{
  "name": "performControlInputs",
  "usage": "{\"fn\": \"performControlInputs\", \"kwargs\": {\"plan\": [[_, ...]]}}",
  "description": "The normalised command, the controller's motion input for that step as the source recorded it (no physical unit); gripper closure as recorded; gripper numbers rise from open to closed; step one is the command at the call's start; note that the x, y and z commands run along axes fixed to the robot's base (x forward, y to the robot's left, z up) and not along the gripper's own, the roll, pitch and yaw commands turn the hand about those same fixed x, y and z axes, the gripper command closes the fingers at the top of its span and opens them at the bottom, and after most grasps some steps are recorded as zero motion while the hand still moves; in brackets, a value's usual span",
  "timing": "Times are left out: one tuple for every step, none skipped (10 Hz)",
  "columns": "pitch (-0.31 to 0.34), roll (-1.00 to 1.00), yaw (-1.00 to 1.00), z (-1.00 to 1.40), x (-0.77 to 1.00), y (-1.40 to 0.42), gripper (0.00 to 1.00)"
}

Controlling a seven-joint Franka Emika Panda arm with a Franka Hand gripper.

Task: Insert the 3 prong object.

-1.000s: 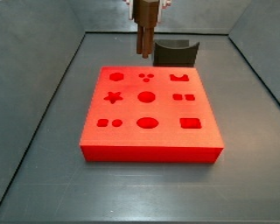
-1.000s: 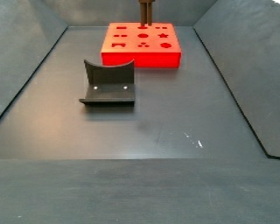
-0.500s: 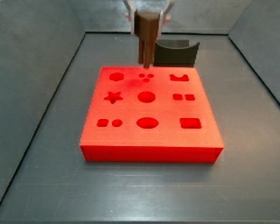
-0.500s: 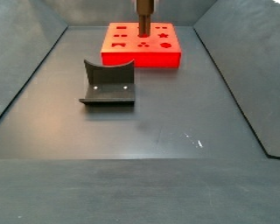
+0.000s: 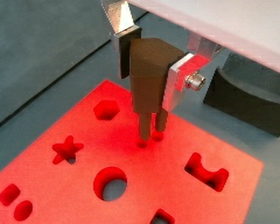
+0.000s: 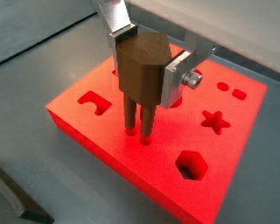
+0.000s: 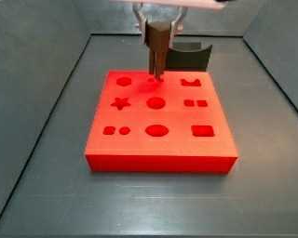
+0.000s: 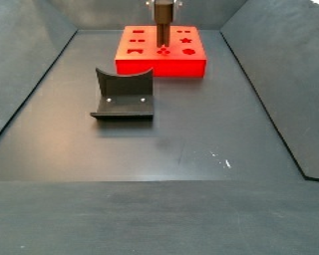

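My gripper [image 5: 150, 68] is shut on the 3 prong object [image 5: 150, 87], a slim brown peg with thin prongs at its lower end. It hangs upright over the red block [image 5: 119, 166], and its prong tips are just above the small round holes [image 5: 150, 138]. The other wrist view shows the same piece [image 6: 139, 83] with prongs just above the red block [image 6: 166, 157]. In one side view the gripper [image 7: 155, 33] [image 8: 162, 12] holds the peg [image 7: 155, 54] [image 8: 161, 25] at the block's far row of cut-outs.
The red block [image 7: 158, 121] has several shaped cut-outs: star, hexagon, circles, squares. The dark fixture [image 7: 186, 54] stands just behind the block; it stands apart on the floor in a side view [image 8: 124, 95]. Grey walls [image 7: 40, 102] ring the floor.
The gripper has come down with the peg; its prongs went from above the block's far edge to just above the small holes.
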Motion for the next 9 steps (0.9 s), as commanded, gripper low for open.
{"fn": "performControlInputs", "kwargs": {"plan": [[-0.076, 0.02, 0.00, -0.33, 0.09, 0.00, 1.00], [-0.093, 0.04, 0.00, -0.38, 0.06, 0.00, 1.00], [-0.090, 0.10, 0.00, -0.43, 0.00, 0.00, 1.00], [-0.081, 0.13, 0.00, -0.41, 0.00, 0.00, 1.00], [-0.059, 0.11, 0.00, -0.37, -0.01, 0.01, 1.00], [-0.044, 0.04, -0.06, -0.25, -0.19, 0.09, 1.00], [-0.040, 0.00, -0.08, -0.12, -0.19, 0.07, 1.00], [-0.047, 0.00, -0.07, -0.12, -0.11, 0.04, 1.00], [-0.046, 0.00, -0.01, -0.13, 0.00, 0.00, 1.00]]}}
